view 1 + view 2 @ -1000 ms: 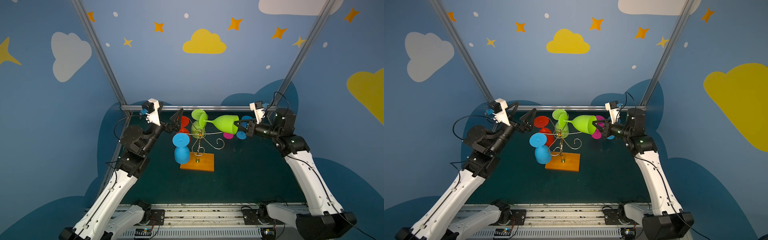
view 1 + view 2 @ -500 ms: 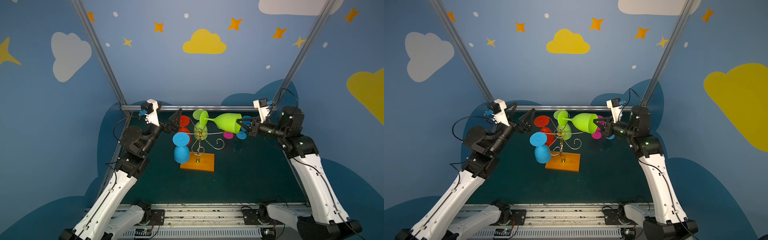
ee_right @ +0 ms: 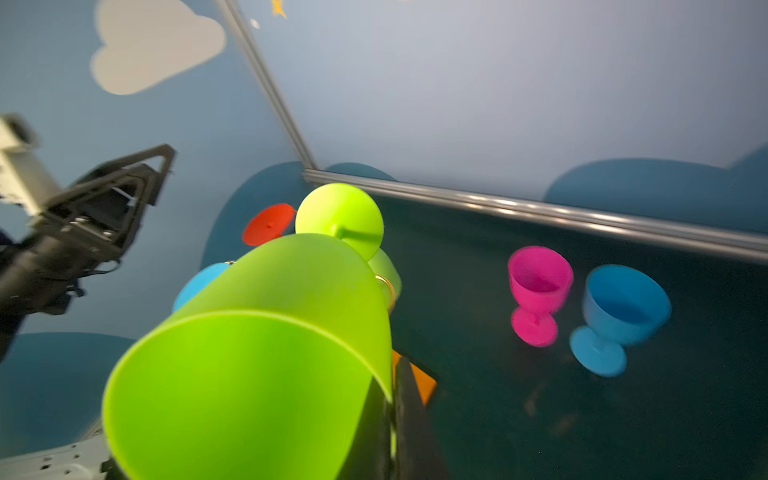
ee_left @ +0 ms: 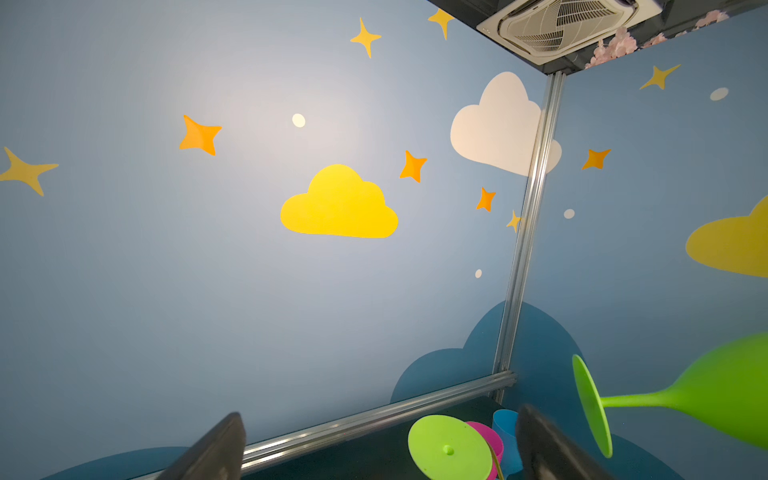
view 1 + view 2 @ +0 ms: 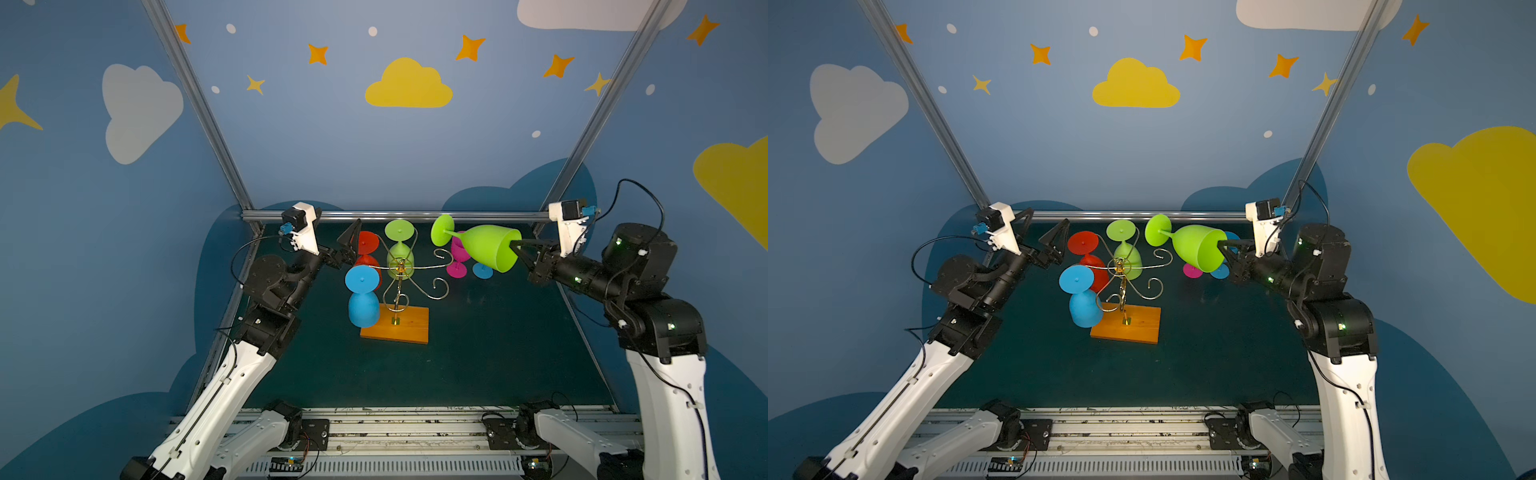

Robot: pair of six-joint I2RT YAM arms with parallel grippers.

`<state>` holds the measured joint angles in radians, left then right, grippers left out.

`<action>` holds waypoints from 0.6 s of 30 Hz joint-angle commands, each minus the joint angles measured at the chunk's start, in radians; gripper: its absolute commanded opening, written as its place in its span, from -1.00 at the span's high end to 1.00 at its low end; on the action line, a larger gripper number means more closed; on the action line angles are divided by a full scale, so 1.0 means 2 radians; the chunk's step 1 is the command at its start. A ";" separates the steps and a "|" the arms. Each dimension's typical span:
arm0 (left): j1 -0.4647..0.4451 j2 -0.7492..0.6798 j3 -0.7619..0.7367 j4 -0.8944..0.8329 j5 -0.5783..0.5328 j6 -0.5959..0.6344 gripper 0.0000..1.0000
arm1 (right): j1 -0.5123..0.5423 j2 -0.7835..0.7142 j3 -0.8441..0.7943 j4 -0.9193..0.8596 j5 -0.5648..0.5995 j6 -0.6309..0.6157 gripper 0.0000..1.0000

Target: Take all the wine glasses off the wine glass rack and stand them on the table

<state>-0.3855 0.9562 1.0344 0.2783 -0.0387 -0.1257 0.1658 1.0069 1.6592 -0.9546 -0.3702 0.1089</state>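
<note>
Idly, the left gripper [image 5: 1044, 230] gapes empty beside a red glass [image 5: 368, 243] on the wine glass rack [image 5: 409, 326], where a hanging blue glass [image 5: 362, 307] and a green glass [image 5: 400, 257] also dangle. Right of the post, the lime wine glass [image 5: 486, 249] lies almost level in the air, its foot toward the rack and apparently clear of the wire. Its rim is clenched by the nearer right gripper [image 5: 517, 249]. A pink glass [image 5: 456, 270] and a standing blue glass [image 5: 482, 272] wait on the desk [image 5: 478, 353] behind.

White links [image 5: 232, 386], black joints [image 5: 274, 282], looping cables [image 5: 628, 180]
</note>
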 commanded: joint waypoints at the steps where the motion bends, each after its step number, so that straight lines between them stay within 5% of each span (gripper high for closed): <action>1: 0.007 -0.011 -0.007 0.028 -0.032 0.027 -0.99 | -0.002 -0.027 0.015 -0.143 0.126 -0.016 1.00; 10: 0.052 -0.013 -0.016 0.052 -0.023 0.003 -0.99 | -0.009 -0.001 -0.023 -0.236 0.319 -0.025 1.00; 18: 0.080 -0.024 -0.017 0.029 -0.024 -0.031 -0.99 | -0.099 0.096 -0.055 -0.151 0.280 -0.058 1.00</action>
<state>-0.2348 0.9298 1.0031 0.3363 -0.0795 -0.1566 0.0269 1.1667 1.5475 -1.3373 0.1936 0.0284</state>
